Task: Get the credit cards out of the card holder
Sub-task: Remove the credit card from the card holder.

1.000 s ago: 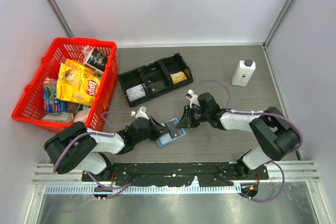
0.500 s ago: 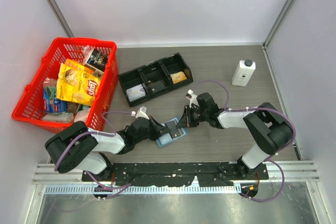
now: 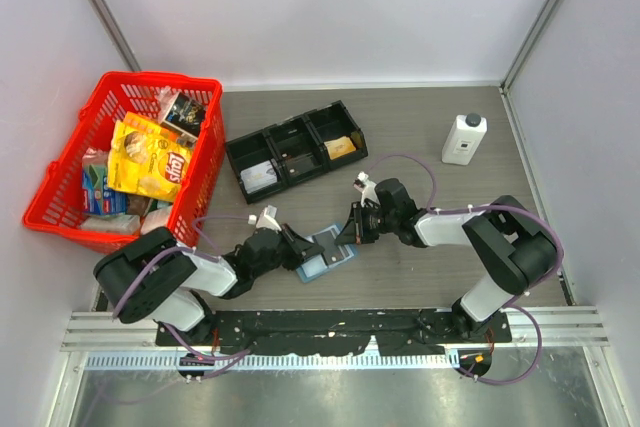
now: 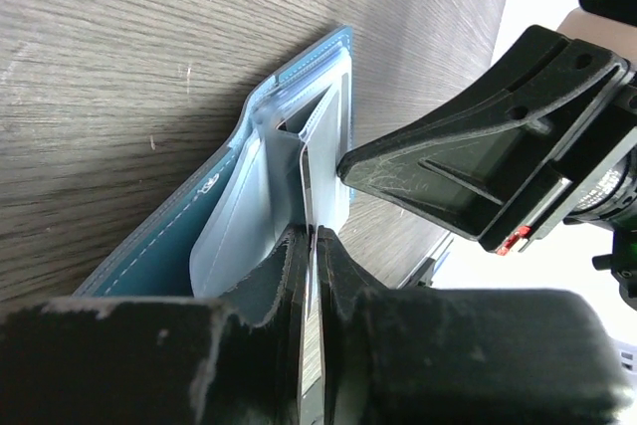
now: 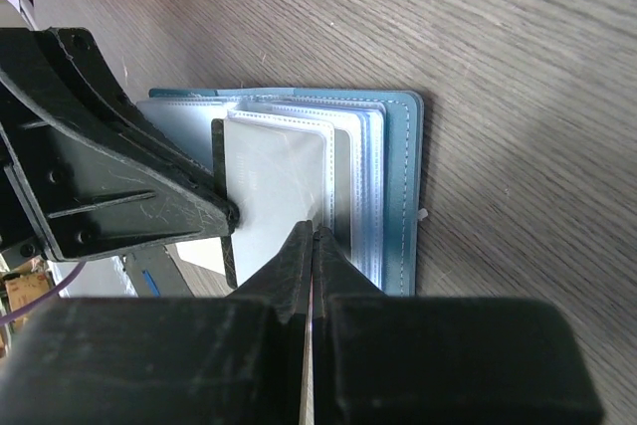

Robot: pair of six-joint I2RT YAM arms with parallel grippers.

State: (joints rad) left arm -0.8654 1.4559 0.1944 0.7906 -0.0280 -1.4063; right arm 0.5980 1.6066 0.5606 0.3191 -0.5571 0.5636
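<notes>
Spreading under everything, the grey wood-grain tabletop (image 3: 430, 127) bears the light-blue bifold card holder (image 3: 322, 257), which lies open close to the arms' bases. Well left of the card holder and farther back stands the red plastic mesh basket (image 3: 205, 162), stuffed with snack bags and packets, most of them too small to read. Behind the card holder, apart from it, sits the black plastic three-compartment tray (image 3: 296, 155); what lies in its compartments is hard to make out. Far back to the card holder's right stands the white plastic bottle with a dark cap (image 3: 464, 140), upright.

From above, the card holder is partly hidden, with the left gripper (image 3: 302, 252) over its left side and the right gripper (image 3: 347, 236) over its right. The wrist views show it better: a blue stitched cover lies flat on the wood, with clear plastic sleeves fanned up from the crease. The left gripper's jaws are pressed together on one upright sleeve leaf. The right gripper's jaws are pinched tight on the thin edge of another leaf, and the two grippers nearly meet over the card holder.

The pale grey credit cards (image 5: 274, 171) appear only as cloudy faces behind the sleeves. Their number cannot be told, nor whether each pinched edge is sleeve alone or sleeve with card.
</notes>
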